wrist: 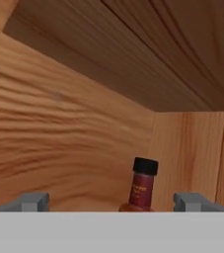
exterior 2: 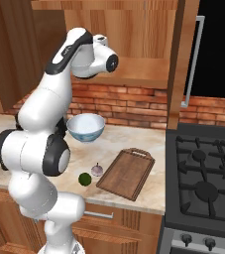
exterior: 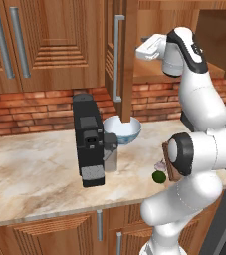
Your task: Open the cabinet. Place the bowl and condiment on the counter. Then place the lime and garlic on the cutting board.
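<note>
Wood all round: cabinet (exterior 2: 134, 44) stands open, both doors swung out, the right one (exterior 2: 183, 59) edge-on above the stove (exterior 2: 203, 183), its bar handle facing the stove side. Closed wall cabinets (exterior: 35, 45) run along to the left. Brick backsplash (exterior 2: 129, 106) under them.

Arm is raised, hand reaching into the open cabinet. Claw (wrist: 111, 201) spread wide, nothing between the fingertips (wrist: 34, 201). Bottle (wrist: 142, 188) stands upright on the cabinet shelf straight ahead of the claw, near the back corner, black cap up; only neck and shoulders show, not touched.

Bench (exterior: 30, 169), marbled cream. Coffee machine (exterior: 89, 139), black, stands on it left of the arm. Bowl (exterior 2: 85, 127) sits upright on the bench near the brick wall, just beside the machine. Board (exterior 2: 126, 172) lies flat towards the stove, handle end pointing at the wall, bare. Garlic (exterior 2: 97, 170) and lime (exterior 2: 84, 178) rest on the bench just off the board's left edge, close together near the bench front, beside the arm's elbow.
</note>
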